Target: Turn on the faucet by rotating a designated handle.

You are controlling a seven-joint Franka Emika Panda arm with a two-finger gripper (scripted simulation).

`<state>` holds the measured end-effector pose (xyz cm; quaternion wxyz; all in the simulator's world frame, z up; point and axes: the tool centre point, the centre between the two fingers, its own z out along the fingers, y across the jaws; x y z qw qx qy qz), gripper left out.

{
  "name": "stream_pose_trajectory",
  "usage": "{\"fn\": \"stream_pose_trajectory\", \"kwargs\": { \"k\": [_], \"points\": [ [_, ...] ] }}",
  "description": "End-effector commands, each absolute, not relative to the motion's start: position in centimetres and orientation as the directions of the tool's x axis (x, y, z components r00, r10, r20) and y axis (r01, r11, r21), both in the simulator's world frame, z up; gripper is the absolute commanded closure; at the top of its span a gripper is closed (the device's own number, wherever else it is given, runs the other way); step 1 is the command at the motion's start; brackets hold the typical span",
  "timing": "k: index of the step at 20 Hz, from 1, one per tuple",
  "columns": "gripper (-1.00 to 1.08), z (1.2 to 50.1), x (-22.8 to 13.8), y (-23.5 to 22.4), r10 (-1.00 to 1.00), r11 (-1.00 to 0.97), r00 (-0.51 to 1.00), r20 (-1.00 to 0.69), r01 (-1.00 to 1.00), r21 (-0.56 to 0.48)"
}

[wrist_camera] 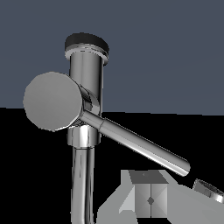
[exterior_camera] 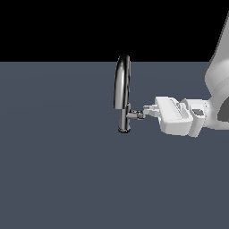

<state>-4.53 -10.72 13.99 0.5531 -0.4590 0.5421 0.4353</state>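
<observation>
One chrome faucet (exterior_camera: 122,96) stands on the flat slate-grey counter (exterior_camera: 58,170), its tall narrow spout arching over a short cylindrical base. From that base a short stub juts toward the exterior view's right — the handle (exterior_camera: 137,115), a slim polished rod. The white, blocky fingers (exterior_camera: 150,108) reach in from that same side, their tips right at the handle's end; whether they grip it or how wide they stand, I cannot tell. In the wrist view the handle (wrist_camera: 140,144) runs as a smooth cylinder off a round faceted cap.
</observation>
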Motion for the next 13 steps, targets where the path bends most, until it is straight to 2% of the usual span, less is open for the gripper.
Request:
{"fn": "stream_pose_trajectory", "kwargs": {
  "k": [1,13],
  "points": [
    [1.08,12.9,-4.8,-10.5,-0.014,0.197,0.028,-1.000,-0.980,-0.030],
    [1.08,6.5,-6.4,-9.6,-0.002,0.185,0.010,-1.000,-0.983,-0.011]
  ]
}}
